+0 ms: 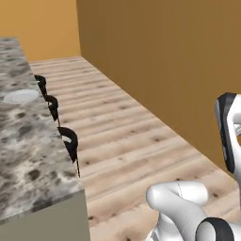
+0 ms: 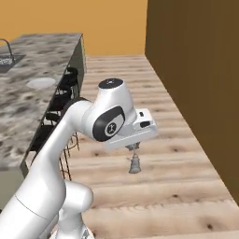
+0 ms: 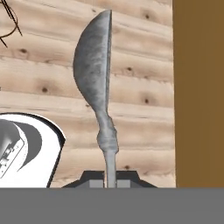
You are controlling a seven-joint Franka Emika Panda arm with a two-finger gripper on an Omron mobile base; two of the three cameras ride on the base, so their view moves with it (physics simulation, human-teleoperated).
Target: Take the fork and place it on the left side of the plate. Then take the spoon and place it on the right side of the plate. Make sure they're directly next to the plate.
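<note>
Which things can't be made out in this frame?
- Fingers: hand view, cut off by the bottom edge around the spoon handle.
- Plate: left base view, too far to show what lies beside it.
- Sink: right base view, cut by the left edge.

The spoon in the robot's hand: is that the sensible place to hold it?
Probably yes. The gripper is shut on the spoon at the handle's end, from behind it. The handle is narrow and straight enough to pinch between two fingers, while the broad curved bowl hangs free.
</note>
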